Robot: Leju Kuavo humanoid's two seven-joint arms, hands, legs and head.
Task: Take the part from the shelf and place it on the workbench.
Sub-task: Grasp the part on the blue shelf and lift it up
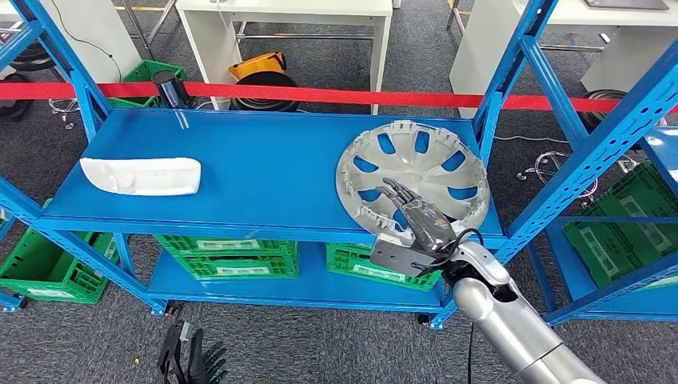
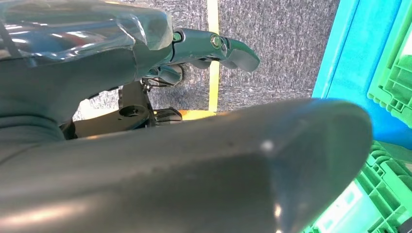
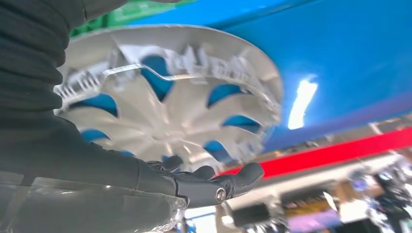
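Wheel cover (image 1: 416, 172), silver with spoke-shaped cutouts showing blue beneath, lies on the right end of the top shelf board (image 1: 264, 168), its near rim reaching the board's front edge. The right hand (image 1: 417, 218) is stretched out over the near part of that cover, dark fingers (image 1: 397, 192) extended and apart toward its hub; in the right wrist view the fingers (image 3: 214, 182) lie flat along the face of the cover (image 3: 170, 102), and whether they touch it cannot be told. Nothing is clasped in this hand. Its silver forearm (image 1: 512, 324) comes up from the lower right, in front of the shelf's front edge.

The left hand (image 1: 192, 356) hangs low by the grey carpet, in front of the rack. In the left wrist view its dark fingers (image 2: 228, 48) reach out over the carpet and a yellow floor line (image 2: 213, 58), with nothing in them; how far they are curled cannot be told.

Well apart from the cover, on the left end of the same board, lies a white moulded part (image 1: 142, 176). Green crates (image 1: 228, 256) sit on the lower shelf. Behind the rack runs a red barrier tape (image 1: 336, 96), with white tables (image 1: 288, 24) beyond it
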